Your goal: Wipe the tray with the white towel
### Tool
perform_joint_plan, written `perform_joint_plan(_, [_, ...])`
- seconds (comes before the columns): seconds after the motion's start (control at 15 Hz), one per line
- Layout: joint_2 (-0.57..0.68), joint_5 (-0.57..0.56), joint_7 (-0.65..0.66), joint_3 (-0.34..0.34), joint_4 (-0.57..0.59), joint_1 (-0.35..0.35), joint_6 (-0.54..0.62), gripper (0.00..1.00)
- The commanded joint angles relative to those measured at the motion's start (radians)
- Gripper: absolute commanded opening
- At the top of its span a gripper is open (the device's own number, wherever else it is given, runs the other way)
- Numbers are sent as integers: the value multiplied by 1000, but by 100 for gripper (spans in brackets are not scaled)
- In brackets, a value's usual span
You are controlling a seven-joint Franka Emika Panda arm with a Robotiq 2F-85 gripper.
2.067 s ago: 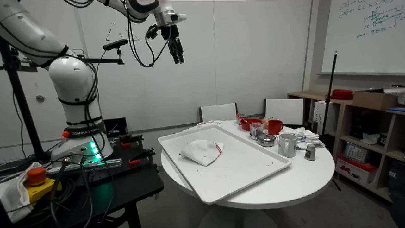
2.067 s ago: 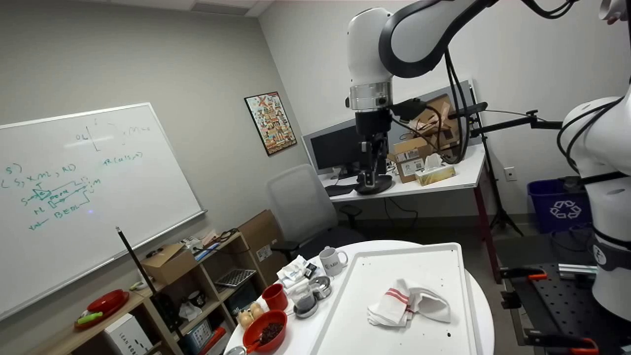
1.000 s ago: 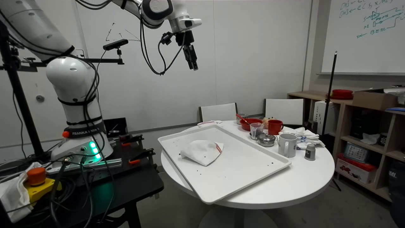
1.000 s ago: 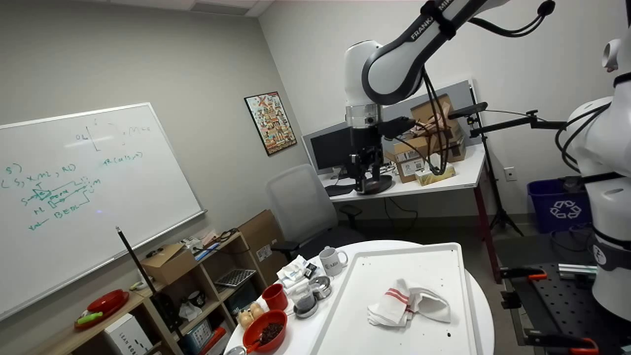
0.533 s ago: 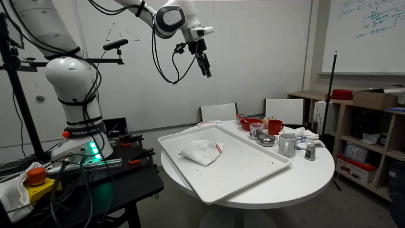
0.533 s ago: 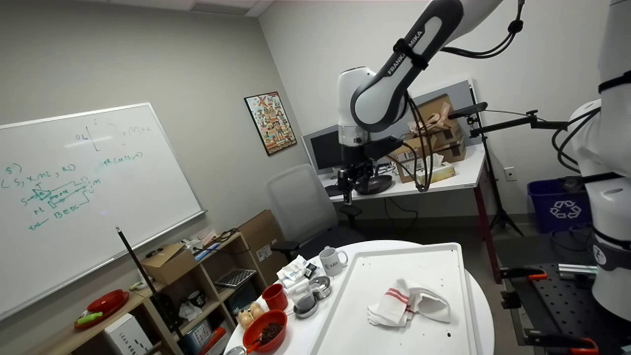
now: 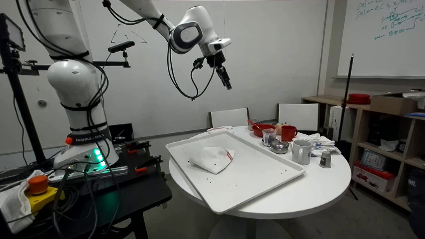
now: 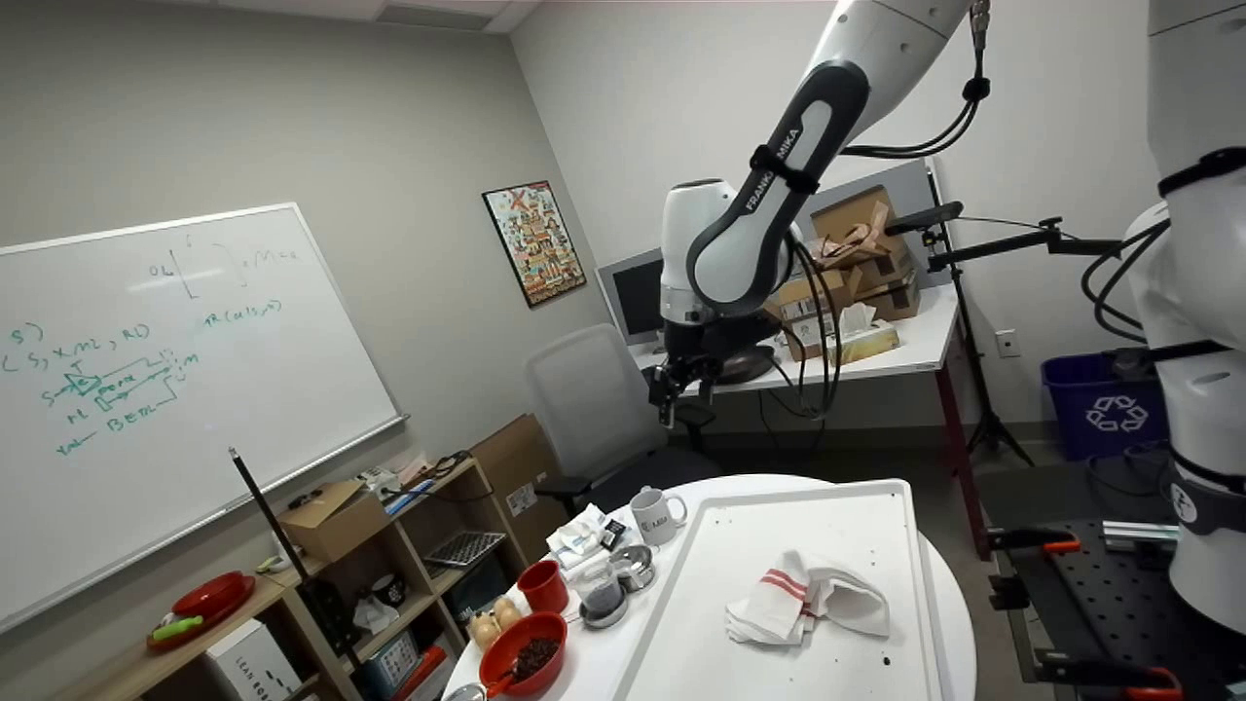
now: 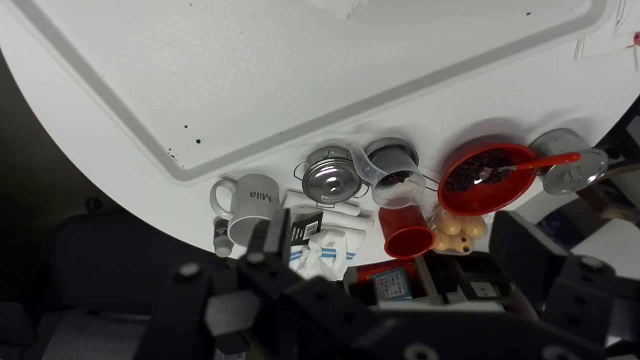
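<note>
On the round table (image 7: 320,189) the tray (image 7: 252,176) bears the towel (image 7: 211,159), well below the gripper (image 7: 228,86), its jaws apart

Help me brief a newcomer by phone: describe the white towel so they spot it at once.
Start at the round white table and find the big white tray resting on it. The white towel lies bunched in that tray, near scattered dark specks. It is the only cloth in there, and its red stripes set it apart from the blue-striped white cloths on the table.
</note>
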Motion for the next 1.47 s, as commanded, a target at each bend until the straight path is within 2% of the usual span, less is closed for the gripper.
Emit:
perform_joint_plan(0.0, [73, -31, 72, 5, -3, -5, 134, 100])
perform_joint_plan(0.13, [112, -19, 70, -1, -5, 5, 154, 100])
perform_joint_plan(0.27, [131, 47, 16, 0, -8, 22, 125, 100])
perform_joint_plan(0.33, [131, 105, -24, 8, -9, 33, 82, 100])
perform_joint_plan(0.53, [147, 139, -38, 13, -4, 42, 2, 100])
perform_joint_plan(0.93, [201, 160, -17, -7, 44, 32, -148, 100])
perform_joint_plan(1.07, [181, 131, -2, -10, 16, 39, -118, 100])
perform_joint_plan(1.4, [190, 131, -2, -13, 22, 38, -126, 100])
